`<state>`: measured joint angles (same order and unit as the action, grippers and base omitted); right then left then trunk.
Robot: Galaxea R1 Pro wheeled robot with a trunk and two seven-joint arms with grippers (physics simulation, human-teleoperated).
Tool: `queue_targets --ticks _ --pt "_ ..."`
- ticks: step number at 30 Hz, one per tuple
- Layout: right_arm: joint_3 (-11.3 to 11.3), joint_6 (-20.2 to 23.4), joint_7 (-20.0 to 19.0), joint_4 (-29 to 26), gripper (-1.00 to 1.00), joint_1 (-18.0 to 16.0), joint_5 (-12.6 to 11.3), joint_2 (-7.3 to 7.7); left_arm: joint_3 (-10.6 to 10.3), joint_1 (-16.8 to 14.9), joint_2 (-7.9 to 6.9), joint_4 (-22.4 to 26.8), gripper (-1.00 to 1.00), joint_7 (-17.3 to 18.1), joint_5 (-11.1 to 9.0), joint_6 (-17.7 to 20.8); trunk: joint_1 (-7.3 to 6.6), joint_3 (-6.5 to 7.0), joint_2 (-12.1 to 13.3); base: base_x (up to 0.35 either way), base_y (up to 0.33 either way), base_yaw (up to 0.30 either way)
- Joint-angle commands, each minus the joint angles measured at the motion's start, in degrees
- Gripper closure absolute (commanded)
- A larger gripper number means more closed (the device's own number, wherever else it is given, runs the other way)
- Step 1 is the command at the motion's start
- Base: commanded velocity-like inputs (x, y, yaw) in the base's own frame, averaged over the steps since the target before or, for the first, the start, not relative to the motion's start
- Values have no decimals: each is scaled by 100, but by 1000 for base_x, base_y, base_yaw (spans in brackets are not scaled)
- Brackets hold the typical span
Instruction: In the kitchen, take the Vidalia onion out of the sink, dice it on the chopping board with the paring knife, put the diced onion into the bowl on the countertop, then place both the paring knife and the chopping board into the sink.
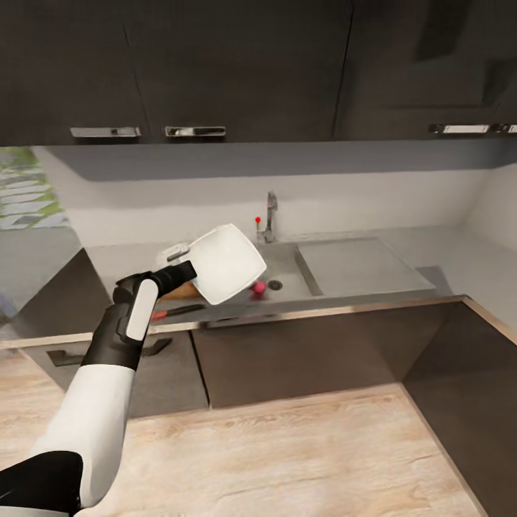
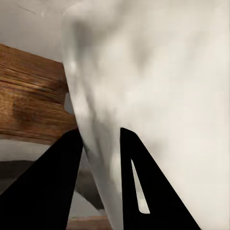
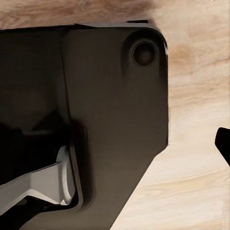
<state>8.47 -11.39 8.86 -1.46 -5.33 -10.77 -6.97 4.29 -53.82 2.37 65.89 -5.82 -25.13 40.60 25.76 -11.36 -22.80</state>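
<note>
One arm works here: the left tool is clenched on the rim of the bowl, holding it tilted in the air above the counter just left of the sink. In the left wrist view both black fingers pinch the white wall of the bowl between them.

Handling, as a judgement: the bowl looks stiff, smooth and light, likely slippery at a thin rim and breakable if dropped. A pinch at one edge leaves it free to swing; a deeper bite on the wall would hold better.

Just under the tool lies the chopping board, mostly hidden by the bowl and wrist. Nearer the robot than the tool, the red-handled paring knife lies on the counter by its front edge. Beyond the bowl, a reddish round thing sits in the basin beside the drain, possibly the onion; too small to tell. The tap stands behind, clear of the bowl.

Right tool: the right wrist view gives dark robot body over wooden floor; cannot tell its state.
</note>
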Motion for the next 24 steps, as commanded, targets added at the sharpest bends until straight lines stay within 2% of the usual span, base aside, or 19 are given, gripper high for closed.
queue_targets --ticks 1,10,16,24 --pt "50 -21 19 2 -100 -3 -56 -2 10 -6 -7 -13 100 -43 -88 23 2 -4 -12 -104 279 211" --pt "48 -21 19 -1 -100 -3 -58 3 21 -6 -60 -137 100 -42 -88 18 2 55 -12 19 302 188" --pt "41 -21 19 -3 -100 -3 -61 11 34 -6 -67 -207 100 -42 -88 18 2 59 -12 160 310 22" --pt "41 -21 19 -3 -100 -3 -59 12 193 -6 -126 -336 100 -42 -88 18 2 60 -12 231 265 1"
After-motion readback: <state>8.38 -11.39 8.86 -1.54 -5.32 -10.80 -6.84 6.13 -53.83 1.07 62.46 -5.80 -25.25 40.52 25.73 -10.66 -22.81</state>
